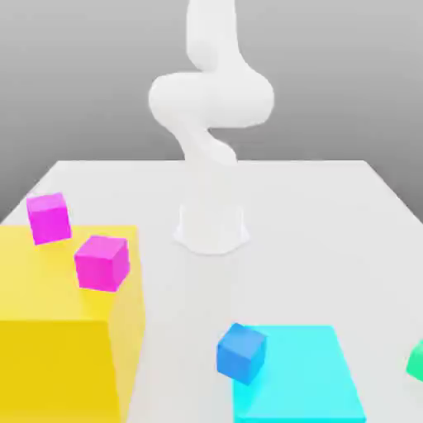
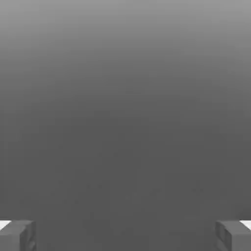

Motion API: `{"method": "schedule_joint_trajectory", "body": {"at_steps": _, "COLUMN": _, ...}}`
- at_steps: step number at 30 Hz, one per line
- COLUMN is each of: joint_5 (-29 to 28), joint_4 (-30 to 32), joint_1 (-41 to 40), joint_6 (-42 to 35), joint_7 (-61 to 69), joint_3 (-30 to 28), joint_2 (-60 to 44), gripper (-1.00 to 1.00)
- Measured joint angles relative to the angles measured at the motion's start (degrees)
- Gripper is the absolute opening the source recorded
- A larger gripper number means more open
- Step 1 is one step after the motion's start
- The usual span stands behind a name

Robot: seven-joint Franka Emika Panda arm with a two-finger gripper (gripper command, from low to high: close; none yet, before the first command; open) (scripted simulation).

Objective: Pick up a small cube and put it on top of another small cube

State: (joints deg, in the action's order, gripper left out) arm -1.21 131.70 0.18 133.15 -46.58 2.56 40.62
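Exterior view, listed from its left to its right. Item: two magenta cubes, one at the far edge of a large yellow block, the other at its right edge; both rest on its top. Item: small blue cube, touching the left edge of a flat cyan slab. Item: green piece, cut off at the frame's edge. White arm stands behind, on the table.

Handling, as judged: cubes likely rigid, light, smooth-sided; take hold across two opposite flat faces.

Hand view: fingers spread wide, holding nothing.
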Motion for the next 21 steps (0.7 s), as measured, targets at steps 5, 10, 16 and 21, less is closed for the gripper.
{"method": "schedule_joint_trajectory", "body": {"at_steps": 5, "joint_5": -2.9, "joint_4": -0.2, "joint_1": 0.6, "joint_6": 2.8, "joint_7": -1.8, "joint_3": 5.2, "joint_2": -10.7, "gripper": 0.00}}
{"method": "schedule_joint_trajectory", "body": {"at_steps": 10, "joint_5": -6.3, "joint_4": -0.3, "joint_1": 1.5, "joint_6": 5.6, "joint_7": -4.0, "joint_3": 10.1, "joint_2": -21.0, "gripper": 0.00}}
{"method": "schedule_joint_trajectory", "body": {"at_steps": 16, "joint_5": -11.0, "joint_4": -0.5, "joint_1": 3.7, "joint_6": 8.7, "joint_7": -7.1, "joint_3": 15.0, "joint_2": -33.6, "gripper": 0.00}}
{"method": "schedule_joint_trajectory", "body": {"at_steps": 21, "joint_5": -14.6, "joint_4": -0.7, "joint_1": 8.2, "joint_6": 11.4, "joint_7": -9.4, "joint_3": 17.1, "joint_2": -44.0, "gripper": 0.00}}
